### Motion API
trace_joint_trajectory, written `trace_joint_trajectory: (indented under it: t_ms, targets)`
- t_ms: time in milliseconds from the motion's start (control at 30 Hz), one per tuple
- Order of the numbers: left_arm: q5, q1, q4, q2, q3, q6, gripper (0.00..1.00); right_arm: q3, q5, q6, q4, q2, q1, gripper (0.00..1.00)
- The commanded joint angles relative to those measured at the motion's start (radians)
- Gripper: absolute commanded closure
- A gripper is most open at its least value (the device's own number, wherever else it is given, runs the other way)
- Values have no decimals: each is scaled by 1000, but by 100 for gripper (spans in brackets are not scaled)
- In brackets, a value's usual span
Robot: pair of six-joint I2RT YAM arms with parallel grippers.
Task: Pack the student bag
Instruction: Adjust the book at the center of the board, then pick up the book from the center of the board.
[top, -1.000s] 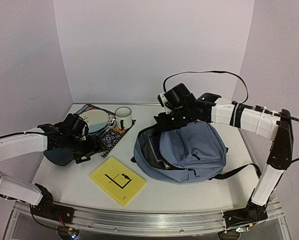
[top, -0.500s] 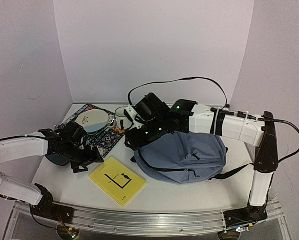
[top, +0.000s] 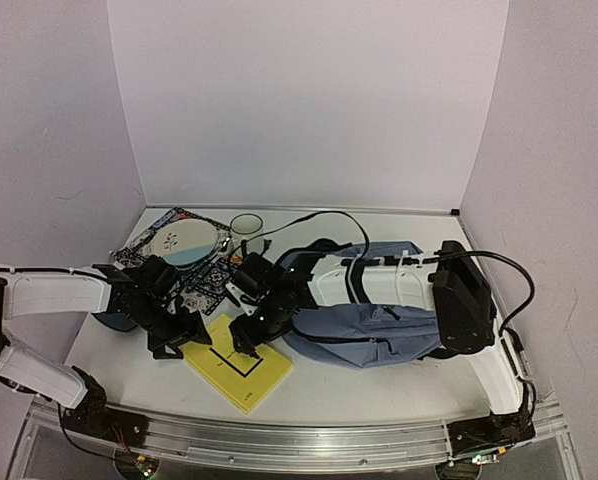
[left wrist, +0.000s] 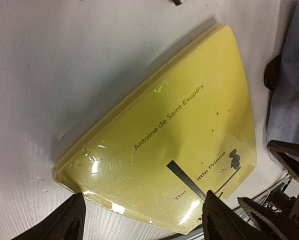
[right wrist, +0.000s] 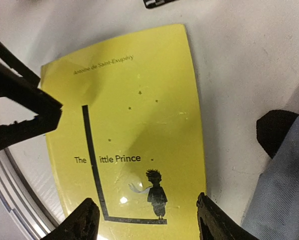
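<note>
The yellow Little Prince paperback [top: 241, 375] lies flat near the front edge, with the left gripper [top: 184, 335] and right gripper [top: 247, 338] low over it, both with jaws spread and empty. Lying flat, it likely needs one jaw slid under a free edge. The student bag [top: 374, 340] slumps just right of the paperback, under the right arm. The white table [top: 379, 395] looks smooth. Farther back a mug [top: 245, 227] and plate [top: 179, 240] sit by a patterned mat [top: 214, 282], before lilac walls [top: 299, 100]
</note>
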Motion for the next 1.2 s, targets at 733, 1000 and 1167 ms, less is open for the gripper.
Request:
trace_joint_trajectory:
  t_ms: [733,1000,1167]
  targets:
    - [197,-24,227,356,174,151,29,-370,-127,249,155,-140,-161,28]
    - [142,-24,167,236,68,136,30,-403,-187,332,186,-142,-157,30]
    - [190,-25,159,241,39,142,32,-431,-240,381,255,-147,-155,32]
